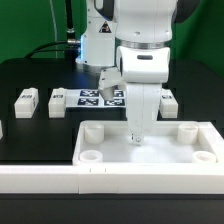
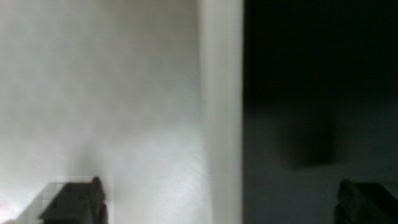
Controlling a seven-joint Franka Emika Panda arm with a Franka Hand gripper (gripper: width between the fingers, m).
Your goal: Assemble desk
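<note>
Green wall behind, black table (image 1: 30, 80) below. Arm (image 1: 140, 30) upright, wrist pointing straight down, gripper (image 1: 137, 138) low at far rim of tabletop (image 1: 150, 150). Wrist view: 2 fingertips (image 2: 71, 200) wide apart, rim strip running between them, nothing clamped. Marker board (image 1: 100, 96) lies behind arm. 2 legs (image 1: 25, 100) side by side at exterior view's left, 1 more near arm at exterior view's right. Tabletop lies at table front, 4 corner sockets (image 1: 92, 130) facing up, rail (image 1: 35, 180) along near side.
</note>
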